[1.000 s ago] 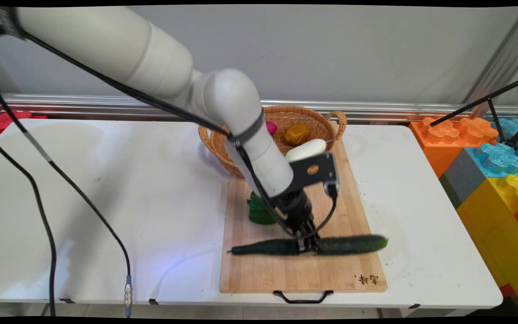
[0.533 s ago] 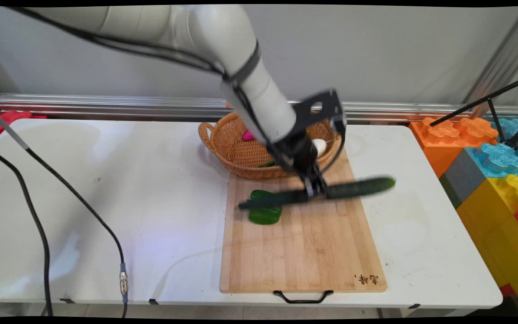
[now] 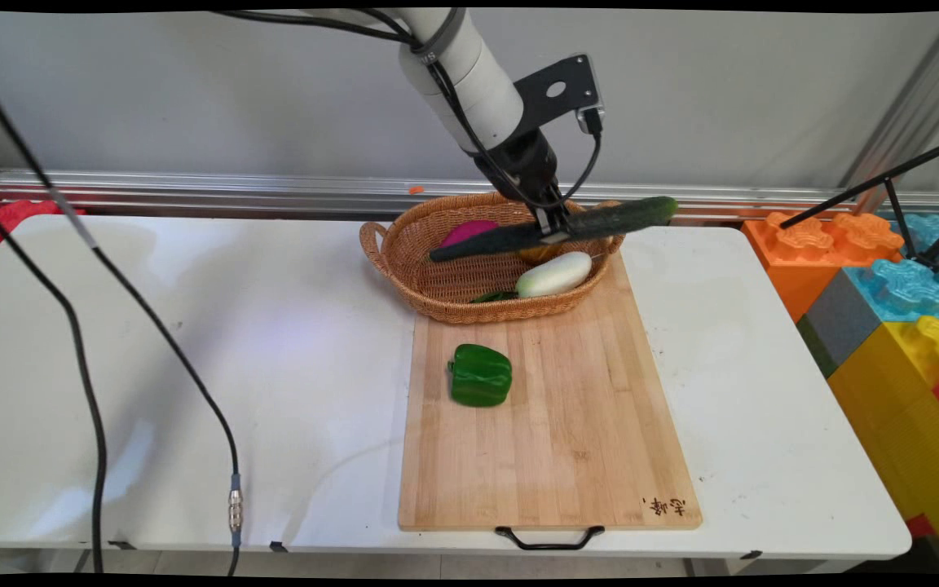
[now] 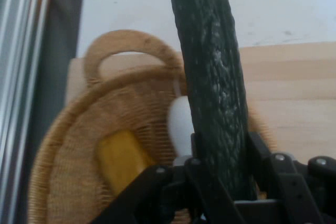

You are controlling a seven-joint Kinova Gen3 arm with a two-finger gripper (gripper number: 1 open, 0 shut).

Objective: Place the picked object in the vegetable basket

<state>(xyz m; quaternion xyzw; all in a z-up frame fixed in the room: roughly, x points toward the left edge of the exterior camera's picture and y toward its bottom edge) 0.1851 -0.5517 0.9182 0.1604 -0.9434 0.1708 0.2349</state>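
Cucumber [image 3: 592, 223] gripped crosswise in hand [image 3: 553, 232], overhanging basket [image 3: 404, 261] rim.

Cucumber [image 3: 600, 222] above basket [image 3: 437, 281] (pepper [image 3: 480, 375] on board [image 3: 567, 440]).

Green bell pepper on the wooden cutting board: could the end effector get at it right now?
Probably not yet. The green bell pepper sits uncovered, but the end effector is shut on a long dark green cucumber above the wicker basket.

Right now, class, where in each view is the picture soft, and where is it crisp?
Main view: sharp throughout; the green pepper and cutting board are crisp. Hand view: the cucumber shows its bumps clearly, but the basket and gripper linkage look soft.
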